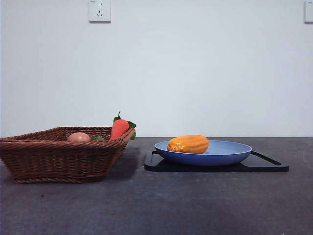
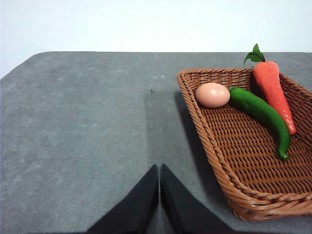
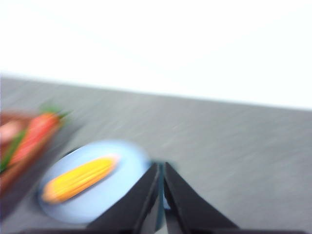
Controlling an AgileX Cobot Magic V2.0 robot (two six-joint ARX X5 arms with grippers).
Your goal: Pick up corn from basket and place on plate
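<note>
Corn's already on the plate

Basket [image 1: 58, 152] keeps just carrot [image 2: 273, 92], pepper [image 2: 261, 114], egg [image 2: 212, 95]. Plate [image 1: 230, 152] holds the corn [image 1: 188, 144]. Left gripper [image 2: 159, 195] and right gripper [image 3: 161, 195] are both closed, empty. Looks finished; arms just need parking.

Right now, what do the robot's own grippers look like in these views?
Only the wrist views show them. The left gripper has two matte black wedge-shaped jaws tapering to narrow tips. The right gripper looks the same, though blurred. No cables or markings are visible.
</note>
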